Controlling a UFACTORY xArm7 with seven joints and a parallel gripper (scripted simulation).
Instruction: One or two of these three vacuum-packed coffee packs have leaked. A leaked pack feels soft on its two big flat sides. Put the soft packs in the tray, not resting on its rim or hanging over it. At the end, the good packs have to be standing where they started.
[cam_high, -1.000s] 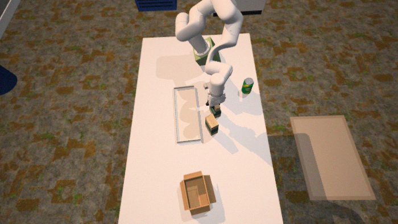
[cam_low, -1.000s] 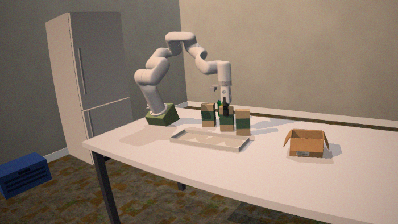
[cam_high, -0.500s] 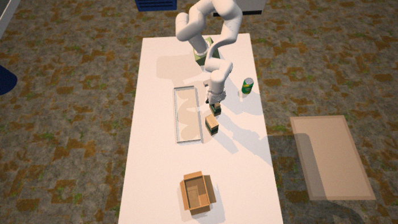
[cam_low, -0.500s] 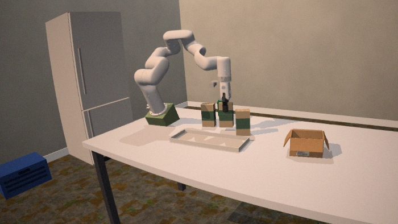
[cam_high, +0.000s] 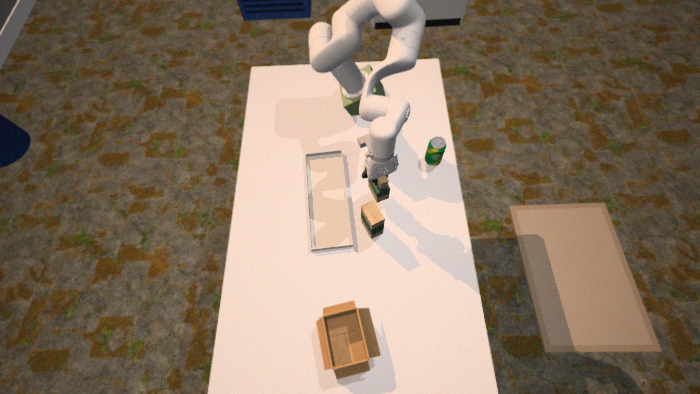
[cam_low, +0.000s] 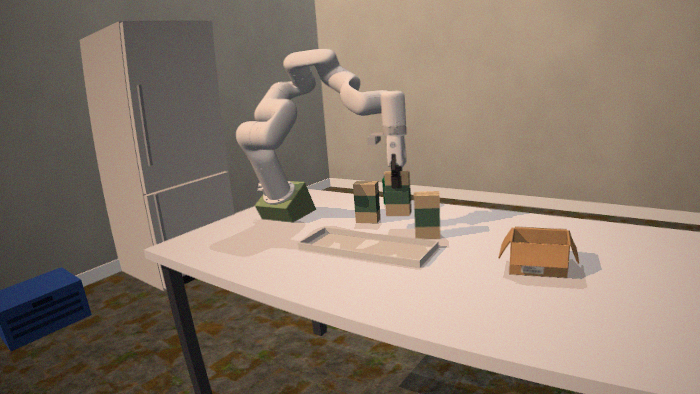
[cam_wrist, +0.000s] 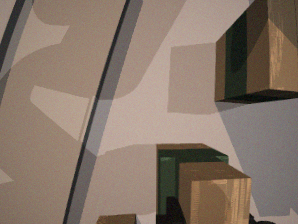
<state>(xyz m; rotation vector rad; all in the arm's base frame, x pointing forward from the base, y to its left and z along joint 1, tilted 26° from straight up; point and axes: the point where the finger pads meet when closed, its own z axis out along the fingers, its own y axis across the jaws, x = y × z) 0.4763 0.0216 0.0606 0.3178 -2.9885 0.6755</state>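
Three coffee packs are upright in a row, two standing on the table (cam_high: 280, 280) and the middle one held above it, just beside the long side of the tray (cam_high: 328, 155). The jaws (cam_low: 396, 179) come straight down on the middle pack (cam_low: 397, 200) and are closed partway on its tan top, gripping it; the pack's base is slightly above the table. The near pack (cam_high: 373, 218) stands apart from the jaws, toward the open cardboard box (cam_high: 346, 340). The far pack (cam_low: 366, 201) stands on the side nearer the arm's green base (cam_low: 286, 202). The tray holds no pack. A green can (cam_high: 435, 151) stands well apart, near the table's edge.
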